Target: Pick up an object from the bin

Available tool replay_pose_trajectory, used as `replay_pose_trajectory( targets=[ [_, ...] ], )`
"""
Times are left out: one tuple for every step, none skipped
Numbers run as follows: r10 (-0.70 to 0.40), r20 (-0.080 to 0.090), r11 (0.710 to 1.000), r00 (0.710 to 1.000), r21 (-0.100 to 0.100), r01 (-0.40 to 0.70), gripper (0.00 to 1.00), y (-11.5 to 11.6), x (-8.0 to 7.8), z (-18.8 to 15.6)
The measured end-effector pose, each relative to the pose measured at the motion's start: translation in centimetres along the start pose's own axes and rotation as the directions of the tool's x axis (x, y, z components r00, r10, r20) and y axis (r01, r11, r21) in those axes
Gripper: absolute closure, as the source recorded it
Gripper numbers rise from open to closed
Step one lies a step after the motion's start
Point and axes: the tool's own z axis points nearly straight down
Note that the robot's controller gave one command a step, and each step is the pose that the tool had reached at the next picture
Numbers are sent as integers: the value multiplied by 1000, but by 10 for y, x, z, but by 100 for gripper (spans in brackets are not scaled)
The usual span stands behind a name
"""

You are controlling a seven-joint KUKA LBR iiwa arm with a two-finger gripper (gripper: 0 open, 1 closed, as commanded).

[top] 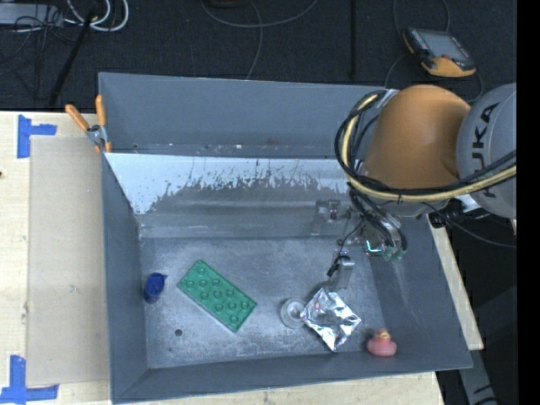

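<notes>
— Tool [339, 268] first: has it got anything?
— Nothing that I can see in it. It hangs right of centre in the frame, under the orange wrist cover [413, 137], inside the grey bin [253, 125]. Whether it is released or clenched I cannot tell.
— What lies in there, big to small?
— A green studded plate [217, 295] lower left of centre. A crumpled silver foil [331, 319] at lower right, just below the tool and nearest to it. A clear round cap [294, 312] just beside the foil's left edge. A pink and yellow toy [381, 344] near the lower right corner. A blue cap [153, 287] at far left.
— So the pick?
— Not yet done, by my reading. All five lie on the bin floor, so the grasp and the lift are left. The foil looks the likeliest candidate.
</notes>
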Motion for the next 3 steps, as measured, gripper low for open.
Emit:
replay_pose_trajectory(
  targets=[
    [214, -1, 977, 977, 0, -214, 0, -50, 20, 141],
    [211, 6, 978, 978, -1, -211, 100, -49, 18, 138],
    [191, 18, 982, 981, -2, -191, 100, -51, 10, -13]
  ],
)
